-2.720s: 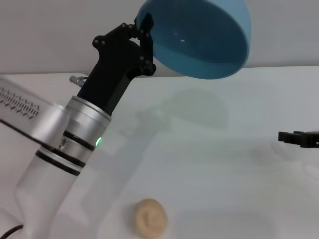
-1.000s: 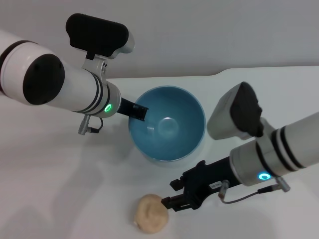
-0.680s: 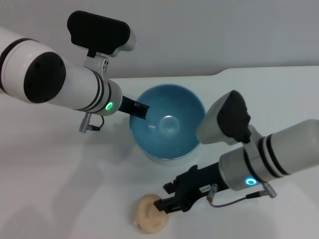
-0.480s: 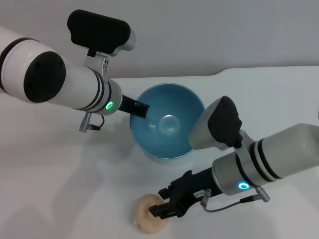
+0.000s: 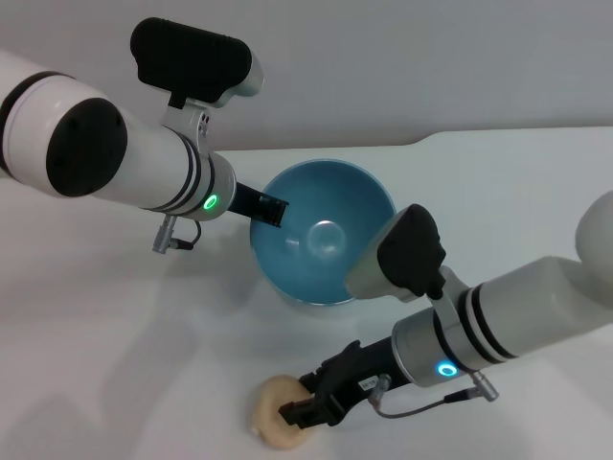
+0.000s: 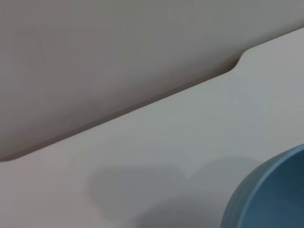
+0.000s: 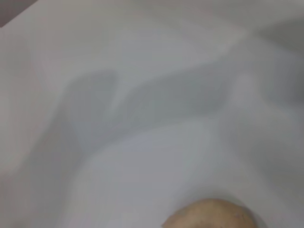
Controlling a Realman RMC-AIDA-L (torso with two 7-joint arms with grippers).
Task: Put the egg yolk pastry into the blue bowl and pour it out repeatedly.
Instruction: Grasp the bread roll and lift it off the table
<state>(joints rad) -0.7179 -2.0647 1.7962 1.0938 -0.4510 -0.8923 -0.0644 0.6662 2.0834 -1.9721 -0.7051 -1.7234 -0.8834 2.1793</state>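
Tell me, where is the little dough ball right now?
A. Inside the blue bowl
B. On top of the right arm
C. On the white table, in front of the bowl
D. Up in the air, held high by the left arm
C: the egg yolk pastry lies on the white table, nearer the robot than the blue bowl, with the right gripper down at it; the bowl's inside is empty.

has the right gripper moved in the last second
Yes. The right gripper slid left and down from beside the pastry onto it, away from the bowl.
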